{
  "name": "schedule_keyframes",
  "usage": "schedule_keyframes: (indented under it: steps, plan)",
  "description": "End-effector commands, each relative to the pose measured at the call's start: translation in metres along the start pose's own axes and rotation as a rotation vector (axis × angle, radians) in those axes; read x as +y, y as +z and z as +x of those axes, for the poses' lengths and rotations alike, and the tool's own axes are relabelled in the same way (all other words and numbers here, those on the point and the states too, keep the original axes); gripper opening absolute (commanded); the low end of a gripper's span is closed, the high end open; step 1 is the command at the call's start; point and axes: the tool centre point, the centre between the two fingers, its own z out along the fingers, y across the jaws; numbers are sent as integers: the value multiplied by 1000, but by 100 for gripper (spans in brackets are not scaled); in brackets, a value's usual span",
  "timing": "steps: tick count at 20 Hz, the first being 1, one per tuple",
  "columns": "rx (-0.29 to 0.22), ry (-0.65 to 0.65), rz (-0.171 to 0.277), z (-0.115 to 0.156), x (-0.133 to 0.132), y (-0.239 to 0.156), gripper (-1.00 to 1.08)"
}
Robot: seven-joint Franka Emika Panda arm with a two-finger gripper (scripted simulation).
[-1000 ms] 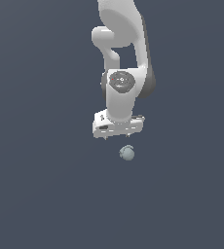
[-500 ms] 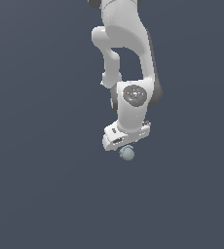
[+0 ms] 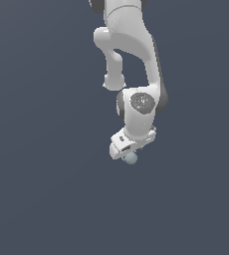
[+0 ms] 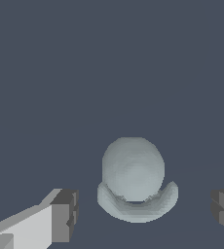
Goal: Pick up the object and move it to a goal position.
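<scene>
The small pale grey-blue ball (image 3: 131,159) is sitting directly beneath the white tool (image 3: 128,155) on the plain dark slate bench (image 3: 42,199), partly covered by the tool body in the exterior view. In the wrist view the ball (image 4: 133,170) is lying between the two dark grey fingertips (image 4: 65,214), clear gaps showing on either side. The tool (image 4: 143,214) is standing wide open, holding nothing. No bench edges are showing, so placement against them cannot be told.

Versus the frame a second ago: the white arm has been lowering; the tool was already reaching the top of the ball in the exterior view, now it is overlapping it.

The ball is looking rounded, slightly bumpy, with a thicker curved rim around its lower part.
</scene>
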Motion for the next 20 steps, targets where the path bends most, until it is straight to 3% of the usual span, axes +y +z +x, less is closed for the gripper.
schedule_keyframes:
  steps: [1,16,17,20]
  plan:
    - [0,0,0,0,0,1,100]
    - [2,-6,-1,1,0,50,100]
    - [2,-6,-1,1,0,50,-100]
    - [2,-6,-1,1,0,50,-100]
